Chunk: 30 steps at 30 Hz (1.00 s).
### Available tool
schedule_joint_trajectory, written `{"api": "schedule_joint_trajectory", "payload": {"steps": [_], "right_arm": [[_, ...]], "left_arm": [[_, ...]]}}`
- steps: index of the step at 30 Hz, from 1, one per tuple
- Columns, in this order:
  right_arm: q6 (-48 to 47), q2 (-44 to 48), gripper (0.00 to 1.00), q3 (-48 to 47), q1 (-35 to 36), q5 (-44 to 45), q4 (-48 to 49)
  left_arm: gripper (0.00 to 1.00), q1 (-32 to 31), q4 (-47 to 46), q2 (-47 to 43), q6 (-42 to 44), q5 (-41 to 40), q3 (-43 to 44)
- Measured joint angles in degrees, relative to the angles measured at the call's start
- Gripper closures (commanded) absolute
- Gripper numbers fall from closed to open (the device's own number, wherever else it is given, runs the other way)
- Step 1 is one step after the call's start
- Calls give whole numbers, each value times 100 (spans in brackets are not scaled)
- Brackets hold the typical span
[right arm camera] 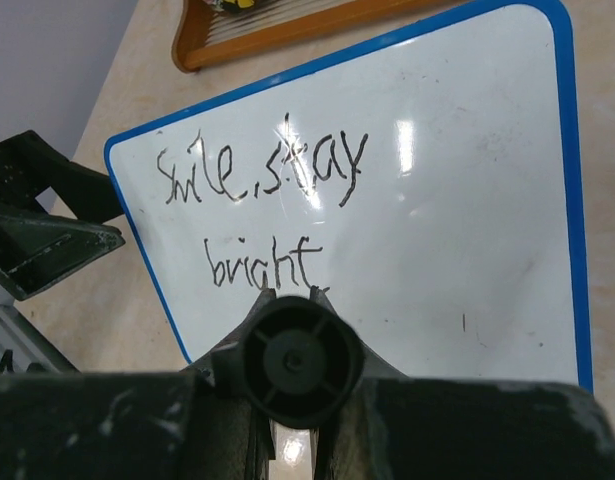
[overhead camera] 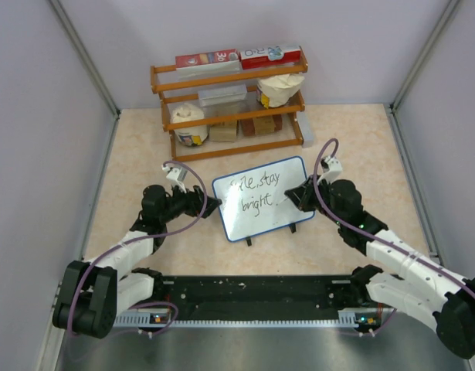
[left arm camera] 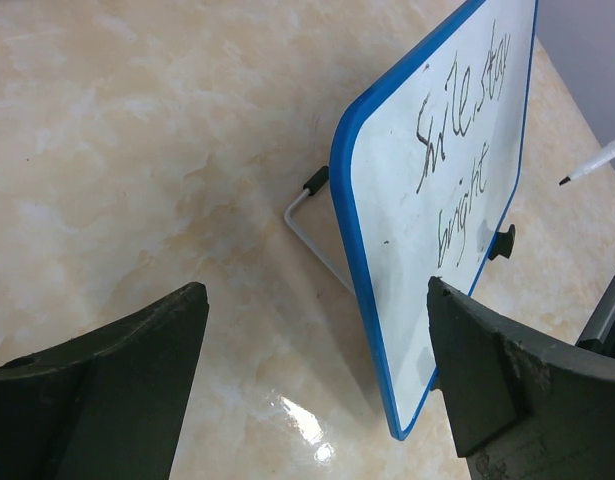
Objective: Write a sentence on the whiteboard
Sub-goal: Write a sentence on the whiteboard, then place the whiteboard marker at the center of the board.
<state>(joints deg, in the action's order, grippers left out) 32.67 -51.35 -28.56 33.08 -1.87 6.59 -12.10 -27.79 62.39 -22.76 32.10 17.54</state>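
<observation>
- Whiteboard [overhead camera: 260, 199]: blue-framed, it stands tilted back on the tabletop [overhead camera: 137, 154], directly between the two sets of jaws, with its left edge toward the left jaws and its right edge toward the right jaws.
- Sentence [right arm camera: 262, 215]: black handwriting in two lines, "smile, stay" above "bright". It lies on the board face just ahead of the right jaws.
- Left jaws: released and spread wide. In the left wrist view both dark fingers [left arm camera: 107, 400] stand well apart. The board's rounded lower corner lies in the gap between them, just beside the right-hand finger, and neither finger is pressed on the frame.
- Right jaws: clenched on a marker [right arm camera: 299, 360], whose round black rear end shows between the fingers.
- Marker nib: in the left wrist view the white barrel and dark tip appear past the board's far edge. Whether the tip touches the board cannot be told.
- Wire stand [left arm camera: 312, 235]: a bent rod with a black foot, it props the board from behind, ahead of the left jaws.
- Wooden rack [overhead camera: 229, 77]: it holds boxes and tubs and sits beyond both jaws, behind the board.
</observation>
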Motion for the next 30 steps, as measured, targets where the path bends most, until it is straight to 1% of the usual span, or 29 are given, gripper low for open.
{"api": "schedule_joint_trajectory", "payload": {"steps": [4,14,23,30], "right_arm": [[129,125,100,52,-2,-203,-199],[553,887,100,466,-107,-673,-898],[1137,1130,100,1091,-114,-1143,-1261],[1611,1725,100,1550,-365,-1589,-1513]], "left_arm": [[7,0,2,-7,0,-9,-9],[6,0,2,-214,0,-70,-87],[6,0,0,-315,0,-74,-175],[6,0,-2,-354,0,-98,-192]]}}
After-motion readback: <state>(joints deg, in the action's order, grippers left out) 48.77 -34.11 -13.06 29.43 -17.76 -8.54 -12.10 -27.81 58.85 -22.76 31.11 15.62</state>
